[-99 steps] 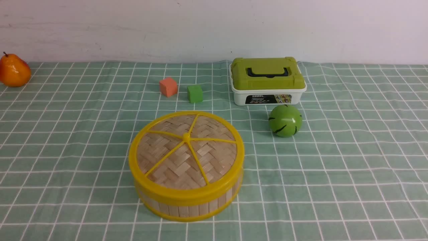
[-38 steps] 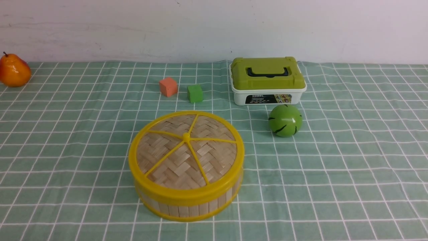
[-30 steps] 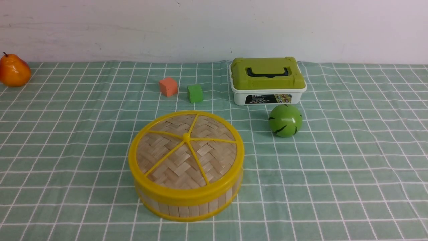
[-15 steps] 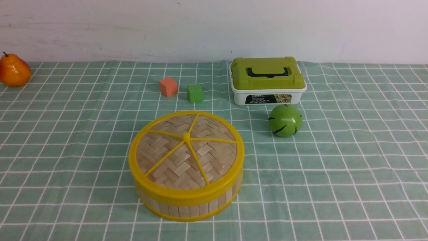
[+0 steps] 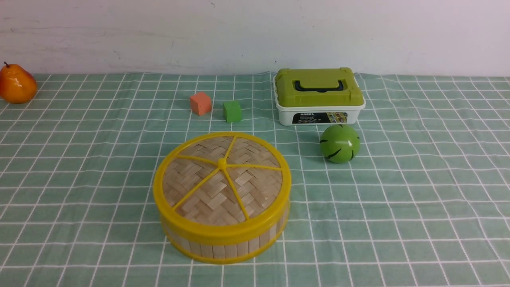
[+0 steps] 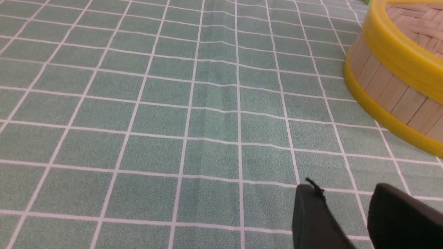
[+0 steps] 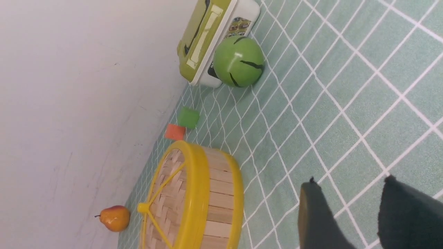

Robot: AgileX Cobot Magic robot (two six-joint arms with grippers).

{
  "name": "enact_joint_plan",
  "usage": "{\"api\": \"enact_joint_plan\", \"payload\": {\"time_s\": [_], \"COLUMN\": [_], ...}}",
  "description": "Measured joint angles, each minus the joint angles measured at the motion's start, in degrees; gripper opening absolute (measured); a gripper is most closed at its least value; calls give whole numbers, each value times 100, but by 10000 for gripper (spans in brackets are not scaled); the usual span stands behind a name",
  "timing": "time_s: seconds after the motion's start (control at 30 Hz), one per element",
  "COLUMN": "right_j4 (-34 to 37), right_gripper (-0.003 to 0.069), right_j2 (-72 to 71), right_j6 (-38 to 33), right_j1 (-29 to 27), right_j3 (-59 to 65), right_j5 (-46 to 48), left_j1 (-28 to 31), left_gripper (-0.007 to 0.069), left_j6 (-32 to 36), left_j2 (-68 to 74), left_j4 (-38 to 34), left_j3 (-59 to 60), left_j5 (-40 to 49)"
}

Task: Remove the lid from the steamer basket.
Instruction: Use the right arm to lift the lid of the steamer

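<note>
The lid [image 5: 222, 179], woven tan bamboo with a yellow rim and yellow spokes, sits closed on the steamer basket [image 5: 223, 245] in the front middle of the table. Neither gripper shows in the front view. In the left wrist view my left gripper [image 6: 344, 190] is open and empty above the cloth, with the basket [image 6: 387, 90] and the edge of the lid [image 6: 412, 24] off to one side. In the right wrist view my right gripper [image 7: 349, 185] is open and empty above the cloth, apart from the basket [image 7: 218, 204] and lid [image 7: 169, 200].
A white box with green lid [image 5: 318, 95] stands at the back, a green ball [image 5: 340, 143] in front of it. An orange cube [image 5: 200, 103] and a green cube [image 5: 232, 111] lie behind the basket. An orange pear [image 5: 16, 84] sits far left. A green checked cloth [image 5: 418, 199] covers the table.
</note>
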Motion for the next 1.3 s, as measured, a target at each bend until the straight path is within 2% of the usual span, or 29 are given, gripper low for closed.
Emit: {"api": "enact_joint_plan", "payload": {"time_s": [0.17, 0.3, 0.43, 0.5, 0.57, 0.73, 0.9, 1.0, 1.07, 1.13, 1.17, 1.2, 1.23, 1.3], "right_j4": [0, -96, -775, -1157, -1463, -1656, -1459, -1605, -2009, -2206, -2492, -2533, -2902, -3194], "right_gripper": [240, 197, 31, -8, -18, -13, -4, 0, 0, 0, 0, 0, 0, 3], "right_j2": [0, 157, 1286, 2094, 3027, 4874, 6082, 7071, 7659, 7906, 8254, 8305, 8762, 9170], "right_j6": [-648, -1307, -2301, -2835, -3528, -4912, -5433, -5691, -5668, -5587, -5436, -5386, -5186, -4971], "right_j1": [0, 0, 0, 0, 0, 0, 76, 650, 1260, 1537, 1923, 2030, 2427, 2803], "right_j3": [-8, -446, -1762, -2630, -3620, -5472, -6653, -7666, -8247, -8483, -8814, -8861, -9292, -9730], "right_j5": [-6, 219, 982, 1620, 2355, 3717, 4383, 4746, 4886, 4925, 4950, 4950, 4961, 4966], "left_j1": [0, 0, 0, 0, 0, 0, 0, 0, 0, 0, 0, 0, 0, 0], "left_gripper": [239, 239, 239, 239, 239, 239, 239, 239, 239, 239, 239, 239, 239, 239], "left_j6": [0, 0, 0, 0, 0, 0, 0, 0, 0, 0, 0, 0, 0, 0], "left_j2": [0, 0, 0, 0, 0, 0, 0, 0, 0, 0, 0, 0, 0, 0], "left_j4": [0, 0, 0, 0, 0, 0, 0, 0, 0, 0, 0, 0, 0, 0], "left_j3": [0, 0, 0, 0, 0, 0, 0, 0, 0, 0, 0, 0, 0, 0], "left_j5": [0, 0, 0, 0, 0, 0, 0, 0, 0, 0, 0, 0, 0, 0]}}
